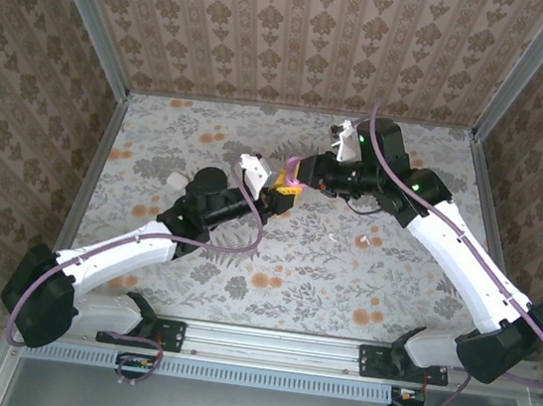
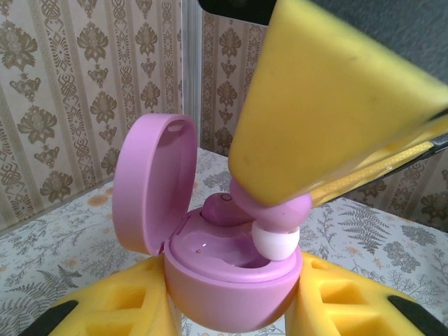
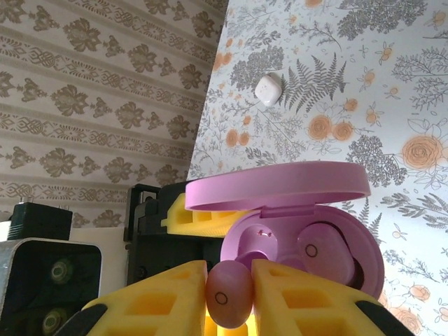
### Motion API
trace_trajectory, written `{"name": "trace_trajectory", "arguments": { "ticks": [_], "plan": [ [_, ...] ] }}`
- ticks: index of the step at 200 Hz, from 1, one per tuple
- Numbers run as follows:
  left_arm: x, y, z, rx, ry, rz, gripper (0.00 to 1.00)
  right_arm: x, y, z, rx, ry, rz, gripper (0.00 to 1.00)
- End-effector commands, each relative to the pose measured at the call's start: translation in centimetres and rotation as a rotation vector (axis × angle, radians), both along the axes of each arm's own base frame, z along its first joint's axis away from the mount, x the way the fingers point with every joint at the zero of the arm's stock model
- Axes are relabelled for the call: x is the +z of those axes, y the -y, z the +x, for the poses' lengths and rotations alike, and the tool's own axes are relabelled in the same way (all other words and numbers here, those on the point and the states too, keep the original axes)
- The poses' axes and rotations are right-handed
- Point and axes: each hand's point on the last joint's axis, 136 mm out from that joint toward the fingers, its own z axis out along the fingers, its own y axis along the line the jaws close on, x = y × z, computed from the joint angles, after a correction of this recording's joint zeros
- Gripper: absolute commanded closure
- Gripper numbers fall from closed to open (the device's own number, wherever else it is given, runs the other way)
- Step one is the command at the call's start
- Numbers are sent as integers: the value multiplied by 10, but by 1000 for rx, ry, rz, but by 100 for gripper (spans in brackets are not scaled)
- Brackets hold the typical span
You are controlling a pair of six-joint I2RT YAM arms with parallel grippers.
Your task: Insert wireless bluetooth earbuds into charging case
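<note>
left gripper (image 2: 234,311) pinching the open case (image 2: 150,185), right gripper (image 3: 229,297) squeezing an earbud (image 2: 280,210) right at its rim, right wrist cam catches a second earbud (image 3: 323,250) already seated, plus a white bit (image 3: 268,89) on the tabletop (image 3: 392,91)

The right fingers (image 2: 329,105) cover only part of the held earbud (image 2: 276,238). A second earbud (image 2: 220,208) sits half hidden behind it inside the charging case (image 2: 231,287).

Pink charging case (image 2: 231,297), lid (image 2: 150,182) open, clamped by left gripper (image 2: 234,315); seated earbud (image 2: 221,208); white-tipped earbud (image 2: 274,227) in right gripper fingers (image 2: 329,105), at rim.
</note>
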Motion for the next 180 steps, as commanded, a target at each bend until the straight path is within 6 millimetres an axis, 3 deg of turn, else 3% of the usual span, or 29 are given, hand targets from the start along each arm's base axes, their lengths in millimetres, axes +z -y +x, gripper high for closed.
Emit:
{"name": "trace_trajectory", "arguments": {
  "ticks": [1,180],
  "plan": [
    [29,4,-5,-29,62,-52,64,4,1,3,-16,28,-30,74],
    [34,7,-7,-34,65,-60,64,1,0,3,-35,51,-93,75]
  ]
}}
